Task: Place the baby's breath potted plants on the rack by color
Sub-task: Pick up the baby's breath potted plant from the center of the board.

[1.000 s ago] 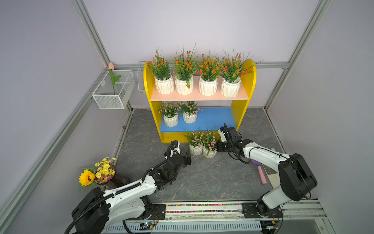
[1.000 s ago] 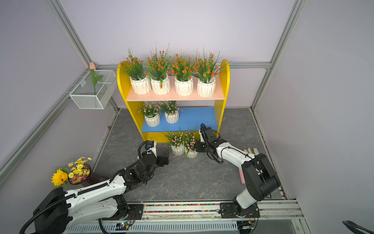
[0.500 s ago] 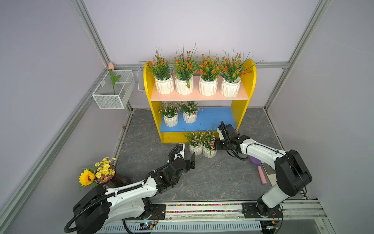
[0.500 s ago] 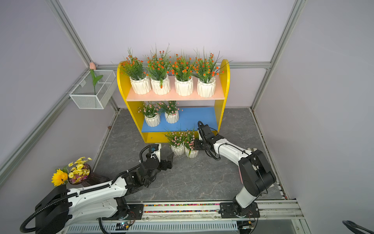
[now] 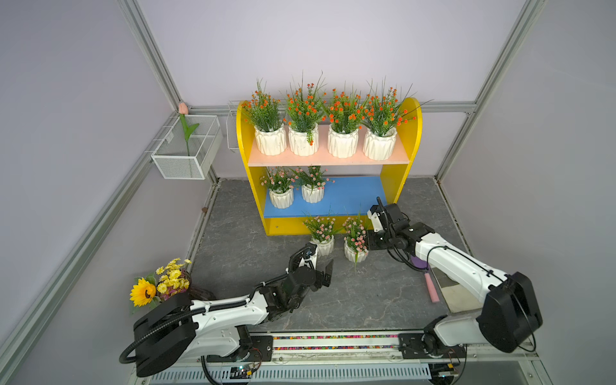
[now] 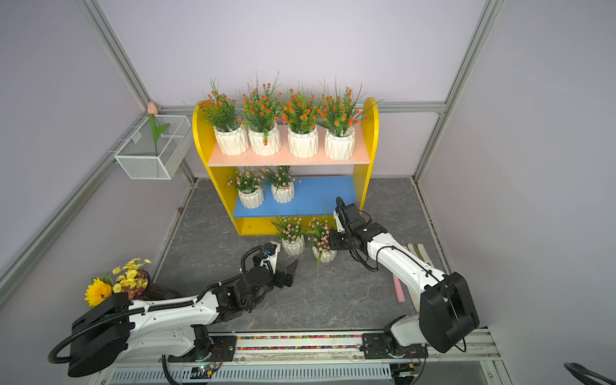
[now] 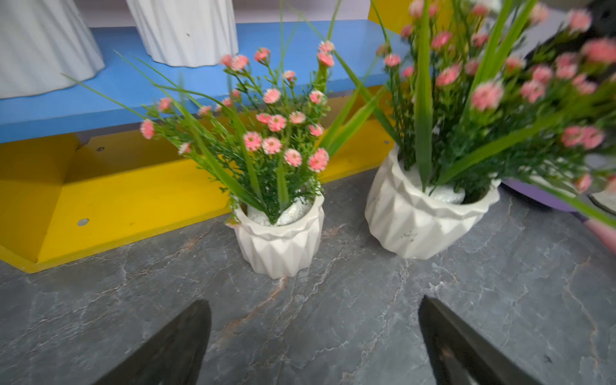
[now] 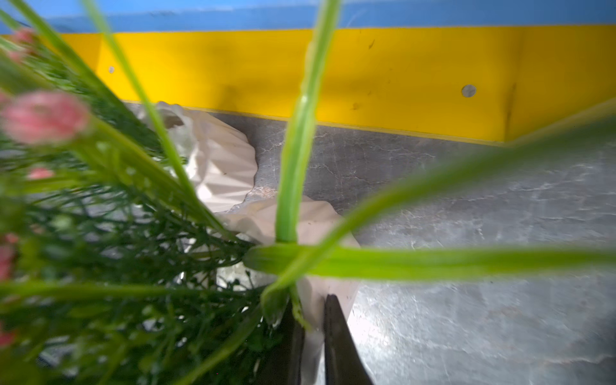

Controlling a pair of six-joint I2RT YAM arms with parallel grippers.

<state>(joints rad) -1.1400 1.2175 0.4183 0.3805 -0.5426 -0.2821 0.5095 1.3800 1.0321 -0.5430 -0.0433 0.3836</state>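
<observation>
Rack (image 5: 411, 133): four orange plants (image 5: 303, 110), two pink plants (image 5: 280, 180); surface (image 5: 233, 250): two more; left end effector (image 7: 313, 306) open, right end effector (image 8: 311, 310) gripping one.

The grey marbled desk (image 5: 366, 300) carries the rack (image 5: 395, 176), two pink-bloomed pots (image 5: 324, 246) (image 5: 355, 255) just in front of it, and a sunflower bouquet (image 5: 166, 283) near its left edge.

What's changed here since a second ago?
The right fingers have shut on the rim of the right-hand pink-flowered pot in front of the rack and pulled it slightly away from its neighbour pot. The left fingers, spread wide and holding nothing, slid over to face that neighbour pot. Everything on the rack stayed put.
</observation>
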